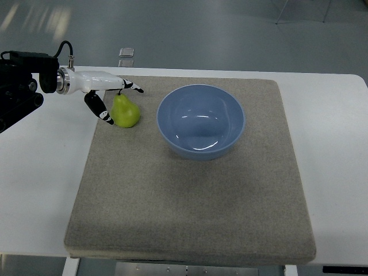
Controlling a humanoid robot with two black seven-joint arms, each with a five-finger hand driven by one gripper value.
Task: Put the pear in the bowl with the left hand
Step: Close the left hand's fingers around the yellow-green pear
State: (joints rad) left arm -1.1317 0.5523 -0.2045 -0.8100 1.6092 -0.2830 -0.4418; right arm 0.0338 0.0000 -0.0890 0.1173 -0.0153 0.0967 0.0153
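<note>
A green pear point(125, 111) stands on the grey mat, left of a light blue bowl point(200, 120) that holds nothing. My left hand point(115, 99) comes in from the left edge and hovers at the pear. Its thumb is on the pear's near-left side and its white fingers point(131, 86) stretch past the stem on the far side. The fingers are spread around the pear and have not closed on it. The right arm does not show.
A grey mat point(190, 190) covers most of the white table point(333, 149). A small clear object point(126, 53) lies on the floor beyond the table's far edge.
</note>
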